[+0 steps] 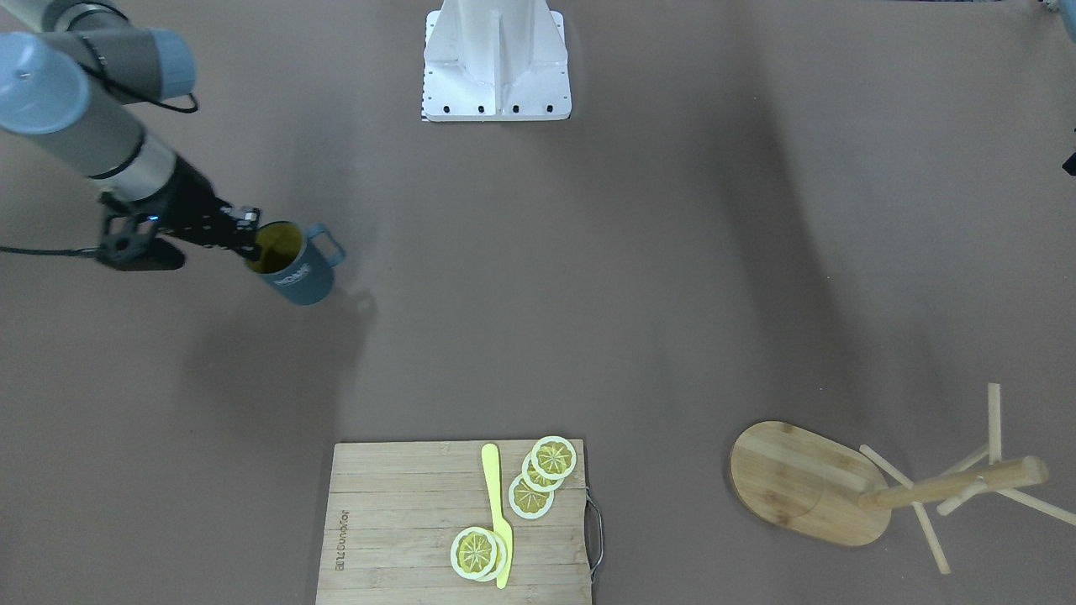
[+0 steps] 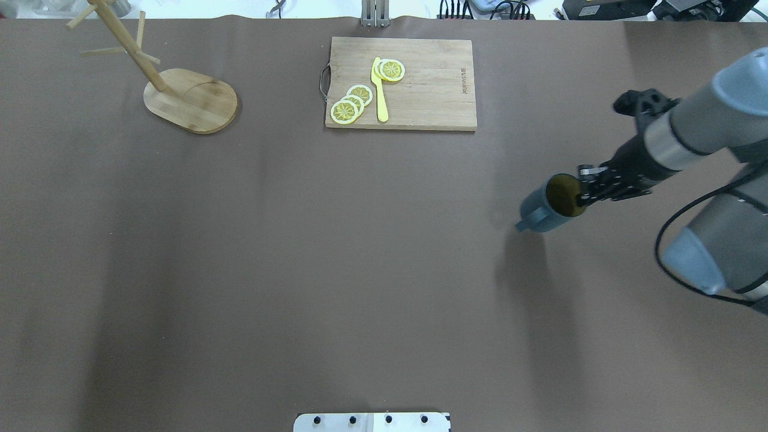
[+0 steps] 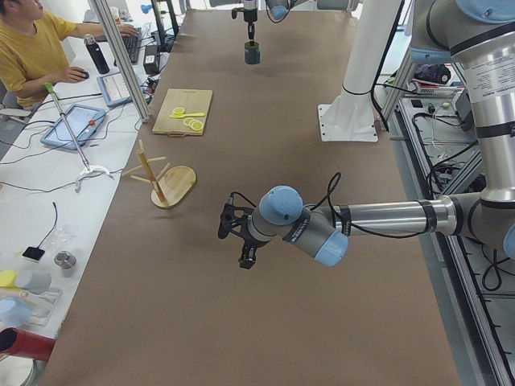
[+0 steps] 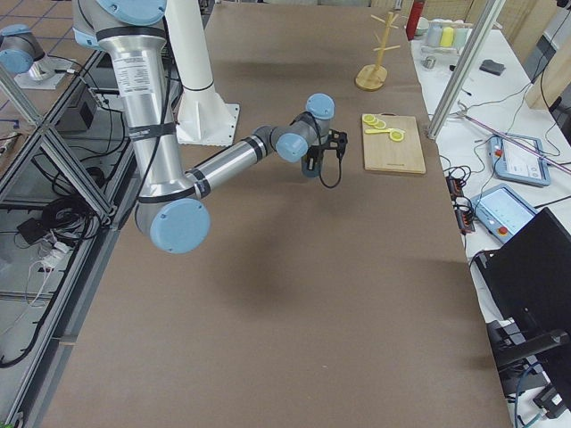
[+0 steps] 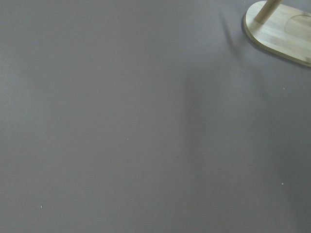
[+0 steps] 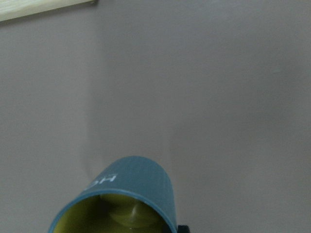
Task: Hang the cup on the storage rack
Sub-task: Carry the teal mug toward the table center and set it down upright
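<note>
The dark teal cup (image 1: 298,267) with a yellow-olive inside hangs tilted above the table, its shadow apart from it. My right gripper (image 1: 252,239) is shut on its rim, one finger inside the mouth. The cup also shows in the overhead view (image 2: 547,209), with its handle pointing away from the gripper (image 2: 582,192), and in the right wrist view (image 6: 131,187). The storage rack (image 1: 807,483) stands far off at the table's other end, with bare pegs (image 2: 192,99). My left gripper (image 3: 241,241) hovers over bare table near the rack; I cannot tell if it is open or shut.
A slatted wooden cutting board (image 2: 426,90) with lemon slices (image 2: 354,102) and a yellow knife (image 2: 379,90) lies at the table's far edge, between cup and rack. The robot's white base (image 1: 496,67) stands mid-table. The rack's base shows in the left wrist view (image 5: 282,36).
</note>
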{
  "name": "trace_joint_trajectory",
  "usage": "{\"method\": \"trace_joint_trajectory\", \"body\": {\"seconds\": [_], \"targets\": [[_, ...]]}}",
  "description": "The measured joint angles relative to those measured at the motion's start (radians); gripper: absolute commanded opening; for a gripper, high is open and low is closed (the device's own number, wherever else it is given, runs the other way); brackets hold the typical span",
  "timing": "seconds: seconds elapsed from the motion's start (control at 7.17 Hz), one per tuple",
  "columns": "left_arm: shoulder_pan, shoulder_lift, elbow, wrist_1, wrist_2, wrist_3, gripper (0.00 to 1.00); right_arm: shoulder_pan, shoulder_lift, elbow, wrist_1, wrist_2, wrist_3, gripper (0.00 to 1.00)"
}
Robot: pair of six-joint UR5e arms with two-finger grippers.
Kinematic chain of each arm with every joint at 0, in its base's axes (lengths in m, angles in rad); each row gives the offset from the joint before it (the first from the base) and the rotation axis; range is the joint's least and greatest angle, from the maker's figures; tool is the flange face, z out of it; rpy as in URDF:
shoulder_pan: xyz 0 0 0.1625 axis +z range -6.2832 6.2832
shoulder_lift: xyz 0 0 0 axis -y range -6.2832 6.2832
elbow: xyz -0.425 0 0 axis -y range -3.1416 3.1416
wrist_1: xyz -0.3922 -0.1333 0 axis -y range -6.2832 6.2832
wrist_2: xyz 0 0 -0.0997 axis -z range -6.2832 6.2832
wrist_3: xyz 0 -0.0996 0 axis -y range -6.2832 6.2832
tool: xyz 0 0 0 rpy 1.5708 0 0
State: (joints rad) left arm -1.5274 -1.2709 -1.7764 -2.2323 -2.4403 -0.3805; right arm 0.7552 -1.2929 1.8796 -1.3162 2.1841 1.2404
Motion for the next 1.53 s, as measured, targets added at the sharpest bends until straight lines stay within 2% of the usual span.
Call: {"method": "trace_joint_trajectory", "body": {"seconds": [0.14,0.42,0.7,0.98,1.12,1.25,1.53], "targets": [[0.001,-0.002,0.0,-0.001,-0.002,-0.003,0.98,-0.108,0.091,0.0,-0.014,-0.091,0.129,0.0],[0.001,-0.003,0.0,-0.001,-0.006,-0.004,0.98,-0.245,0.229,-0.012,-0.1,-0.228,0.239,0.0],[0.001,0.0,0.0,-0.001,-0.024,-0.005,0.98,-0.285,0.271,-0.027,-0.135,-0.272,0.255,0.0],[0.001,0.001,-0.002,-0.003,-0.032,-0.006,0.98,-0.291,0.31,-0.072,-0.138,-0.278,0.256,0.0],[0.001,-0.001,-0.003,-0.004,-0.04,-0.006,0.98,-0.29,0.32,-0.087,-0.135,-0.279,0.254,0.42],[0.001,-0.002,-0.006,-0.003,-0.051,-0.007,0.98,-0.289,0.324,-0.094,-0.134,-0.279,0.253,0.99],[0.001,-0.005,-0.01,-0.006,-0.068,-0.008,0.98,-0.282,0.329,-0.098,-0.131,-0.276,0.253,1.0]]}}
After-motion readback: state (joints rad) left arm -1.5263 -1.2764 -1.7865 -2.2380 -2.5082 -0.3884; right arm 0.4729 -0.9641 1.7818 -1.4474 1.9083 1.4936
